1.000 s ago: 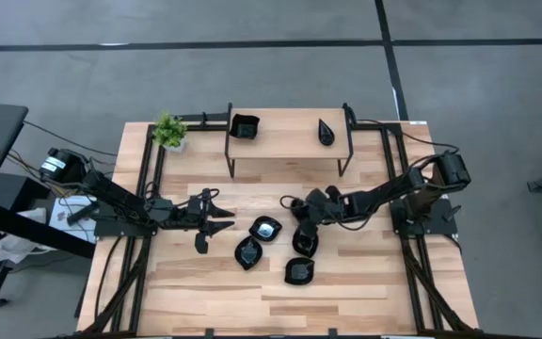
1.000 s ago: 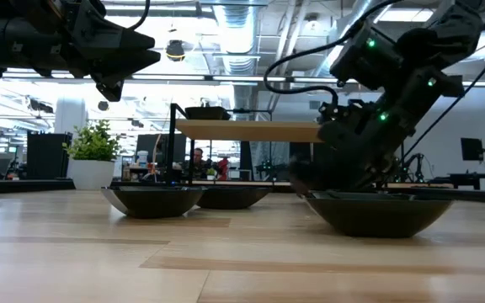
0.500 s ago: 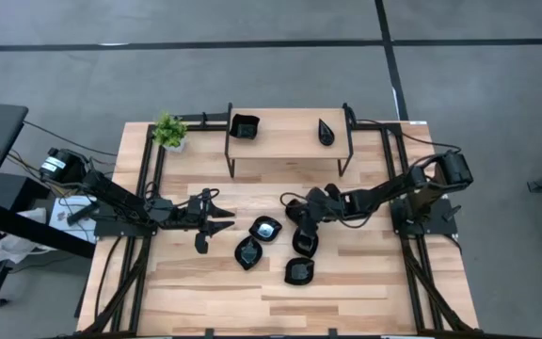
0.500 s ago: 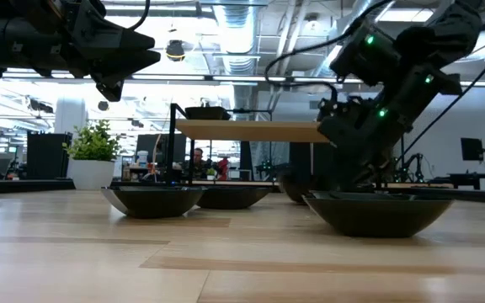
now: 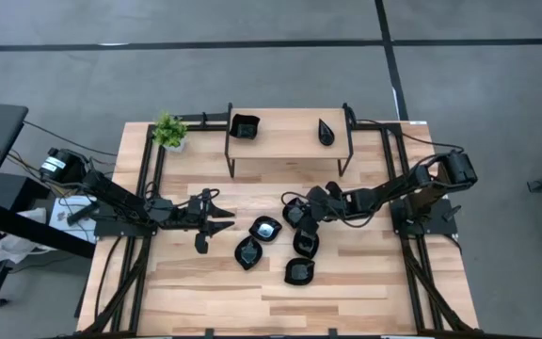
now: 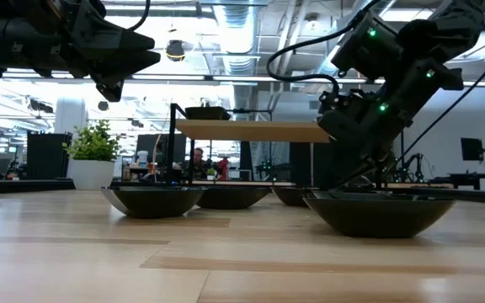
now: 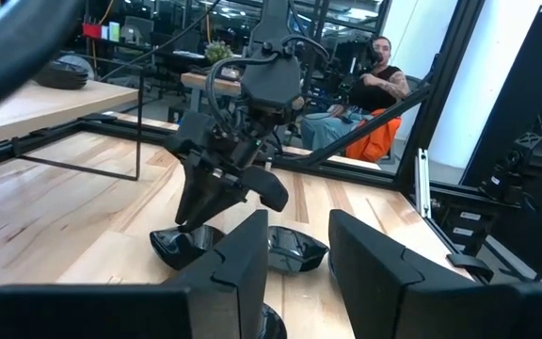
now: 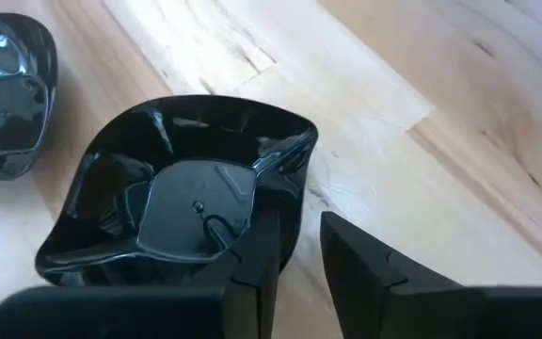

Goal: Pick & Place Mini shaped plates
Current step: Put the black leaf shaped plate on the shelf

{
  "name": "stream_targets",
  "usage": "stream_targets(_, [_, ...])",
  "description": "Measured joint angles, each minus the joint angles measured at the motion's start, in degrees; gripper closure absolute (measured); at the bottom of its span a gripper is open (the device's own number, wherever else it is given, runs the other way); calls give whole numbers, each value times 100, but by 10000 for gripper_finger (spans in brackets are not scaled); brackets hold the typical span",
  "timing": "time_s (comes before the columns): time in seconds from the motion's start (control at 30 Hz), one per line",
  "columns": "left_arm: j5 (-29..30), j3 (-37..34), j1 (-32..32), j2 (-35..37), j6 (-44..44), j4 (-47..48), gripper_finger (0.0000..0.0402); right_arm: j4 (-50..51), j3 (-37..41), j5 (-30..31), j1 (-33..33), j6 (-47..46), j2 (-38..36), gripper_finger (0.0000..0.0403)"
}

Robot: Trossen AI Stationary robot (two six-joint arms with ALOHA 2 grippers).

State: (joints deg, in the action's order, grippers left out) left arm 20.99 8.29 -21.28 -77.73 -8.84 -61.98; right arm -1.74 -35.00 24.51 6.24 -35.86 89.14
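Observation:
Several glossy black mini shaped plates lie on their bases mid-table: (image 5: 267,227), (image 5: 248,251), (image 5: 305,243), (image 5: 299,271). Two more sit on the raised wooden shelf (image 5: 290,143) at the far edge: a square one (image 5: 244,126) and a teardrop one (image 5: 326,131). My right gripper (image 5: 293,209) is part open over another plate (image 8: 177,198), just far of the group. My left gripper (image 5: 226,217) hovers open above the table, left of the plates, with nothing between its fingers (image 7: 252,250). My right gripper's fingers stand apart above the plate's rim (image 8: 288,188), with nothing between them. The fingers slant down from the table's right. The plate lies on the table.
A small green potted plant (image 5: 168,132) stands at the far left beside the shelf. Black frame rails run along both table sides. A neighbouring plate (image 8: 7,94) lies close to the one under my right gripper. Bare wood stretches along the near edge.
In the low view my right gripper has risen a little, part open and empty, and a plate behind it that it covered before now shows. My left gripper has kept still.

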Motion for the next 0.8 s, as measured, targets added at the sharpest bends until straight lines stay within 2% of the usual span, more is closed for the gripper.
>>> stream_targets(0.6, [-2,0,-2,0,2,-7,285,300,-9,-48,6,-2,-168,325])
stream_targets(0.8, [-2,0,-2,0,2,-14,285,457,-9,-85,141,172,-476,303])
